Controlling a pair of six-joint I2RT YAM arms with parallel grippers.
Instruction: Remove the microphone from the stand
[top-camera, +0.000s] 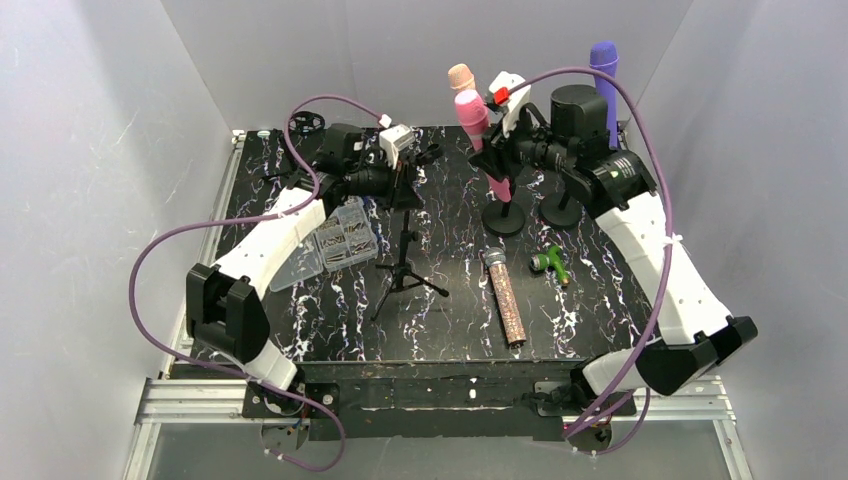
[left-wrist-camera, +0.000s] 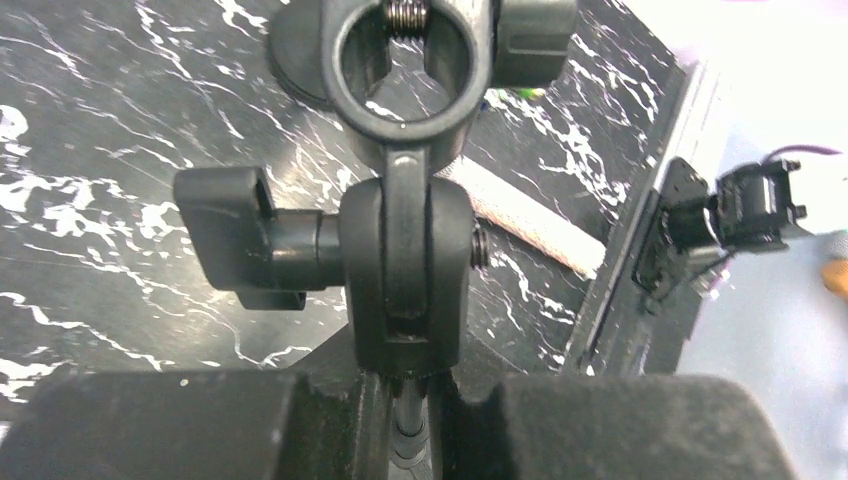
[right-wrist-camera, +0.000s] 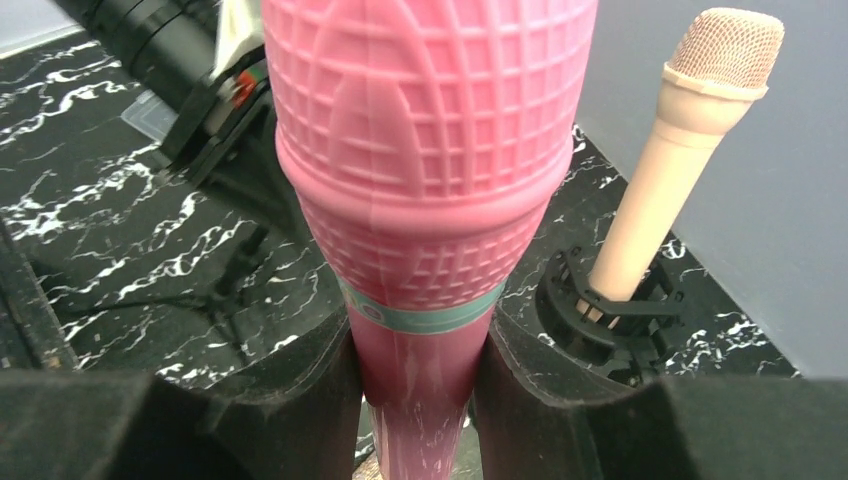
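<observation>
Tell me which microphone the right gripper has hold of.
The pink microphone, its handle pinched in the right gripper. The peach microphone and purple microphone stand ungripped; the glittery microphone lies flat on the table.

The marbled table (top-camera: 450, 335) bears a tripod stand (top-camera: 405, 265), glittery microphone (top-camera: 507, 300), green tool (top-camera: 552, 264) and clear box (top-camera: 340, 238).

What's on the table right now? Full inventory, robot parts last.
pink microphone: 1, pink, upright, far middle
peach microphone: 1, peach, in a black holder beside the pink one
purple microphone: 1, purple, far right, behind right arm
glitter microphone: 1, pinkish glitter, lying flat, near middle
tripod stand: 1, black, centre-left, clip empty
round-base stands: 2, black, far middle-right
parts box: 1, clear, left of tripod
green object: 1, right of glitter microphone
table: 1, black marbled
left gripper: shut on tripod stand
right gripper: shut on pink microphone
</observation>
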